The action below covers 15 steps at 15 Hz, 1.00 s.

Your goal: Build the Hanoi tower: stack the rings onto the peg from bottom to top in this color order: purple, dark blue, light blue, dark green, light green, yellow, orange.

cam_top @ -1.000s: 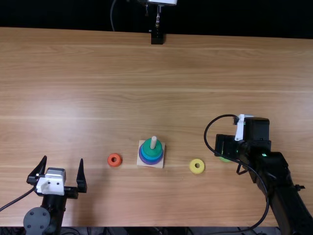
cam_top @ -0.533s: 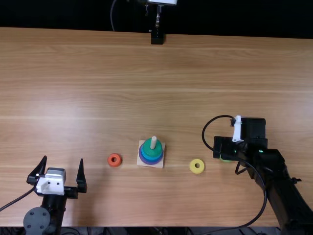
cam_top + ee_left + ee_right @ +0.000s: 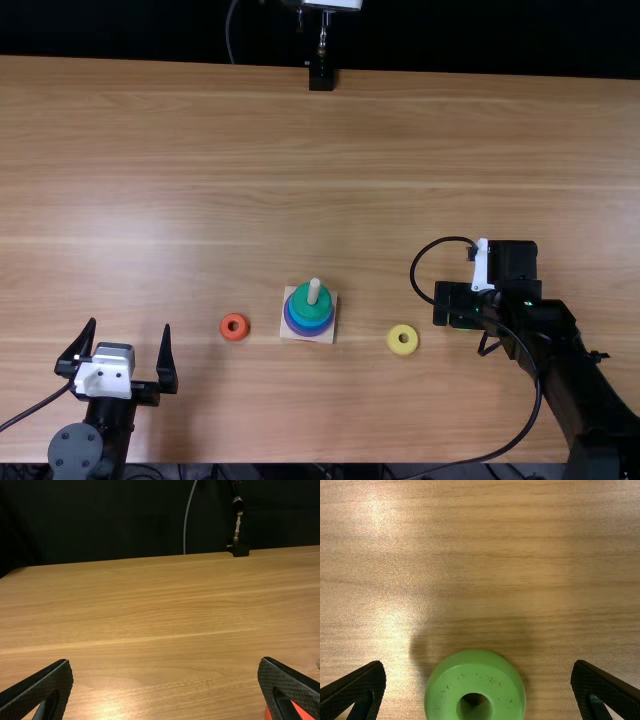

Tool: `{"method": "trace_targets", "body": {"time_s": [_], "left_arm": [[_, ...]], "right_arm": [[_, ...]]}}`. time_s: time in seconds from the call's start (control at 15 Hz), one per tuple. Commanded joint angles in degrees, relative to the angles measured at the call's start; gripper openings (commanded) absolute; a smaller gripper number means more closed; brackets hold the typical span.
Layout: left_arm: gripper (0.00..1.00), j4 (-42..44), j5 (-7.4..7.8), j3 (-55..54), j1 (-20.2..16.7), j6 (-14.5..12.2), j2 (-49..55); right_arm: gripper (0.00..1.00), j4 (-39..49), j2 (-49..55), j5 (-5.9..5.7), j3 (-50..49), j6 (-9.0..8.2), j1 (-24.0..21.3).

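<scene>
In the top view, the left gripper [image 3: 128, 330] is over the near left part of the table [image 3: 200, 140], its fingers wide apart with nothing held. The orange ring [image 3: 234, 335] lies flat between it and the square base [image 3: 331, 337]. On the peg [image 3: 314, 290] the dark green ring [image 3: 303, 304] sits above the light blue ring [image 3: 309, 322]; a purple ring [image 3: 297, 328] lies lower, and perhaps a dark blue one too, though those bands are hard to separate. The yellow ring [image 3: 402, 350] lies to the right of the base, and the right gripper [image 3: 456, 301] is over the light green ring [image 3: 463, 323], mostly covering it. In the left wrist view, one finger partly hides the orange ring. In the right wrist view, the right gripper [image 3: 479, 664] has its fingers well apart, the light green ring flat on the wood between them, touching neither.
</scene>
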<state>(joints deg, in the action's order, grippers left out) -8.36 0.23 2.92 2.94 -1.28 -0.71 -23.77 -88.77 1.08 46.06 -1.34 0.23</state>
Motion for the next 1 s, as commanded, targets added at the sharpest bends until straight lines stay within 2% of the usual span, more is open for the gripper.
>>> {"method": "trace_targets", "body": {"time_s": [0.0,0.4,0.47,0.53,0.6,0.67,0.8,0.93], "left_arm": [[1.0,-1.1,0.19,-2.9,-0.2,-0.4,0.7],[1.0,-1.1,0.19,-2.9,-0.2,-0.4,0.7],[1.0,-1.1,0.19,-2.9,-0.2,-0.4,0.7],[1.0,-1.1,0.19,-2.9,-0.2,-0.4,0.7],[1.0,-1.1,0.19,-2.9,-0.2,-0.4,0.7],[1.0,-1.1,0.19,-2.9,-0.2,-0.4,0.7],[1.0,-1.1,0.19,-2.9,-0.2,-0.4,0.7],[1.0,-1.1,0.19,-2.9,-0.2,-0.4,0.7]], "right_arm": [[1.0,0.2,-2.1,0.61,1.7,0.29,-0.4],[1.0,-0.3,-3.1,0.61,2.4,0.18,-0.3],[0.74,0.1,-3.2,0.61,2.5,0.18,-0.3],[0.38,0.3,-3.2,0.61,2.5,0.18,-0.3],[0.2,0.2,-3.2,0.61,2.5,0.18,-0.3],[0.06,0.0,-3.2,0.61,2.5,0.39,-0.3],[0.1,-0.4,-3.3,0.61,3.7,0.5,-0.3],[0.3,-0.6,-3.9,0.61,4.0,0.71,-0.3]]}}
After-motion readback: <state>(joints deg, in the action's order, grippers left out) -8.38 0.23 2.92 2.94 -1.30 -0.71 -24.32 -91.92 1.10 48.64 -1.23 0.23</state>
